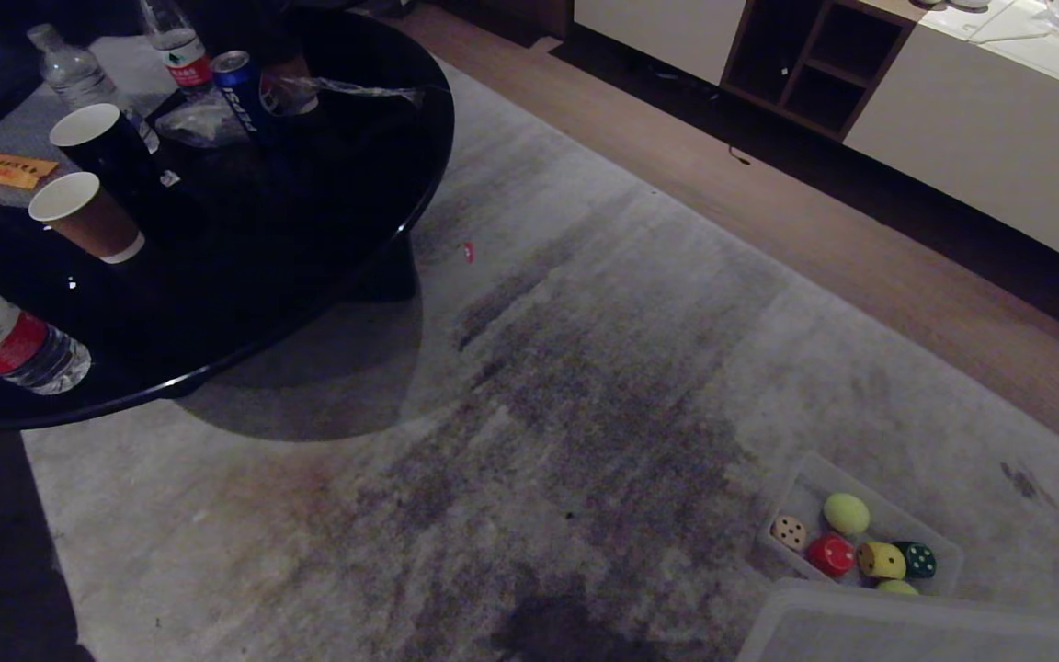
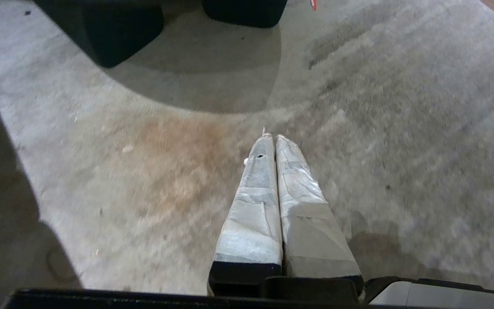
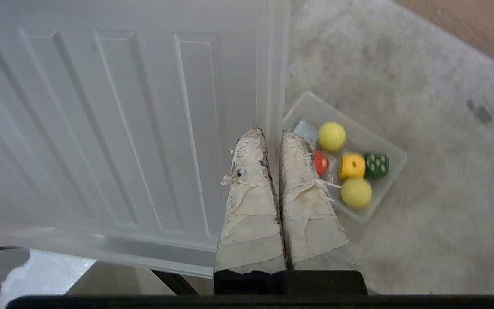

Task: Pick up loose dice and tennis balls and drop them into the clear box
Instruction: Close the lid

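The small shallow clear plastic box (image 1: 939,561) sits on the pale grey rug (image 1: 585,414), and everything the task names appears to be inside it: a tan die with dark dots (image 1: 788,531), a red die (image 1: 830,554), a yellow die (image 1: 881,560), a dark green die with pale dots (image 1: 917,559), and two fuzzy yellow-green tennis balls, one (image 1: 847,513) at the box's far side and one (image 1: 897,587) at its near edge. No loose die or ball shows on the rug in any view, so the collecting looks finished.

The left tool (image 2: 272,137) hangs over bare rug with its taped fingers pressed together and nothing between them. The right tool (image 3: 272,131) is likewise shut and empty, poised above the edge of a flat ribbed translucent white lid panel (image 3: 114,111), with the box just beside that panel.

The main risk now is a careless move near the box. The near tennis ball lies close to the low wall, so a nudge from the right tool or the lid panel could tip the light box and roll it out. A ball set rolling could disappear under the round glossy black coffee table (image 1: 290,230), which carries cups, bottles and a can. A stray piece may also lie unseen beyond the views.
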Tool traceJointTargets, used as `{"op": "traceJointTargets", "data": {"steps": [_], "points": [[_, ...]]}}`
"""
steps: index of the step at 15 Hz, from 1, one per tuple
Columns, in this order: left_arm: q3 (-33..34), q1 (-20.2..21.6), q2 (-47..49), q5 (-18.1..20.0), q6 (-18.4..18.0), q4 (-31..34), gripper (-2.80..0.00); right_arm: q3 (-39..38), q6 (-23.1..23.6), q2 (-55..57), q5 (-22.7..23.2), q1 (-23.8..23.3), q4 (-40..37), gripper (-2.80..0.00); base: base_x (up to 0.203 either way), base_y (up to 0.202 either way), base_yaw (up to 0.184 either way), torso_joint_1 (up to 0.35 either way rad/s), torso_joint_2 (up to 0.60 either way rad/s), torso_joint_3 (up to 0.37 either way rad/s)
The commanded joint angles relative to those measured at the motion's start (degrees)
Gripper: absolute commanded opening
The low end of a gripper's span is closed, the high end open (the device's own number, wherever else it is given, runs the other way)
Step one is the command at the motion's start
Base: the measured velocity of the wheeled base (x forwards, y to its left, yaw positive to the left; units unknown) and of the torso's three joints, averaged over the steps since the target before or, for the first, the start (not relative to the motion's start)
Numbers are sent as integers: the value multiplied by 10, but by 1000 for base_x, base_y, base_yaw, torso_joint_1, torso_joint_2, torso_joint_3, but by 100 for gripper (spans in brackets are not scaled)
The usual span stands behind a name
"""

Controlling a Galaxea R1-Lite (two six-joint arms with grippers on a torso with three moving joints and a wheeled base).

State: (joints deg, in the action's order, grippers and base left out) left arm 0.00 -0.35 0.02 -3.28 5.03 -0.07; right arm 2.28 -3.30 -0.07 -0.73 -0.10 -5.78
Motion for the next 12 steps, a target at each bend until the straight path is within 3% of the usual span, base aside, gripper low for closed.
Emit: {"op": "traceJointTargets", "data": {"steps": [1, 6, 12], "points": [[1, 0, 1, -1, 0, 0, -280, 0, 0, 1, 0, 0, 0, -280, -187, 0, -2, -2, -2, -2], [1, 0, 1, -1, -1, 0, -280, 0, 0, 1, 0, 0, 0, -280, -171, 0, 1, 3, 2, 4], [1, 0, 1, -1, -1, 0, -280, 0, 0, 1, -1, 0, 0, -280, 0, 0, 0, 0, 0, 0]]}}
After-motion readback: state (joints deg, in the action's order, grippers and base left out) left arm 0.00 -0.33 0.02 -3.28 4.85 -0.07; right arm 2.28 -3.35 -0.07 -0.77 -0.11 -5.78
